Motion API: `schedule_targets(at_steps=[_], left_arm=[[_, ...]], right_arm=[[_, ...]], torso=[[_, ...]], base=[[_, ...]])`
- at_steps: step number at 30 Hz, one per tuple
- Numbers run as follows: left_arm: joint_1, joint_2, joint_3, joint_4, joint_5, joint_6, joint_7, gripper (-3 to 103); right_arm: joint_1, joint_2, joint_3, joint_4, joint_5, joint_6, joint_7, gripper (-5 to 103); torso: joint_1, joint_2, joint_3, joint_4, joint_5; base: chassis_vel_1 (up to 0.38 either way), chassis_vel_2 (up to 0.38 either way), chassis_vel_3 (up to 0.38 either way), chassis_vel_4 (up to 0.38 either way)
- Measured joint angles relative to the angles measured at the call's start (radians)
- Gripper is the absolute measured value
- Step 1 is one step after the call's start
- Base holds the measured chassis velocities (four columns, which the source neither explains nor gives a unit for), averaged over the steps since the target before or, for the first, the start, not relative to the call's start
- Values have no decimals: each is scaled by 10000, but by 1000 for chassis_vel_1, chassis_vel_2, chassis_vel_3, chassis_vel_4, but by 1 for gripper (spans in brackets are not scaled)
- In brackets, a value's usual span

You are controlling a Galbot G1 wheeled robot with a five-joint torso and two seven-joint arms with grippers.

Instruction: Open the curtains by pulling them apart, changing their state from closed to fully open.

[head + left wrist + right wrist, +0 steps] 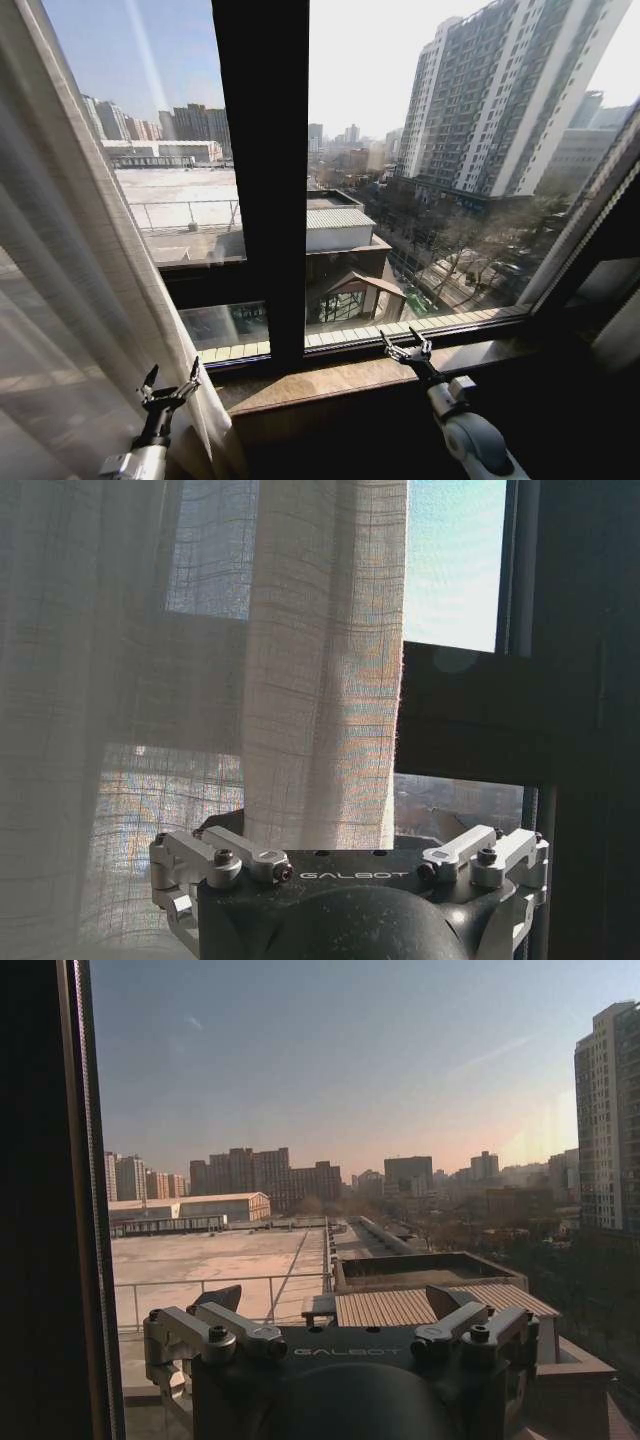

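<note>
You had the sheer cream pleated curtain panel (70, 260) gathered at the far left of the window, its long axis running from top to floor and its inner edge slanting down to just beside the left gripper (170, 385). That gripper stood low at the left, fingers spread apart and pointing up, with nothing clamped between them; in the left wrist view a thick fold of the loosely woven, translucent cloth (320, 670) hung straight down to the gripper (350, 855), between its spread fingers (whether it touched them, I cannot tell). The fold's selvedge ran vertically beside the dark window bars.

To the right of the curtain's edge the glass lay uncovered across the whole width. The wide dark vertical window post (262, 140) split the pane, and a dark horizontal bar crossed the left pane low down. The brown stone sill (350, 375) ran smooth and flat below the frame, bare between the two arms.

Your right gripper (407, 348) hovered just above that sill near the glass, well apart from the curtain, its fingers parted and holding nothing; the right wrist view showed it (335, 1310) facing open sky and rooftops, with the dark frame edge (45, 1200) alongside.
</note>
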Motion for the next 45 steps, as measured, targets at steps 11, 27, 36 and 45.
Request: schedule_targets(at_steps=[11, 27, 36, 45], left_arm=[[-1573, 289, 2416, -164, 729, 2874, -1818, 100], [-2492, 1787, 2980, -306, 1268, 4283, -2955, 100], [-1795, 2327, 1983, -388, 1074, 3225, -2836, 100], [-424, 1872, 964, -439, 1193, 1229, -3303, 100]], right_arm=[[0, 0, 0, 0, 0, 0, 0, 100], [1, -4, 6, 2, 0, 1, -3, 100], [1, 2, -2, 3, 0, 0, -4, 100], [1, 1, 0, 0, 0, 0, -2, 100]], torso=[[1, 0, 0, -3, -2], [1, 0, 0, -4, -33], [1, 0, 0, -2, -6], [0, 0, -1, -1, -4]], base=[[0, 0, 0, 0], [0, 0, 0, 0], [0, 0, 0, 0], [0, 0, 0, 0]])
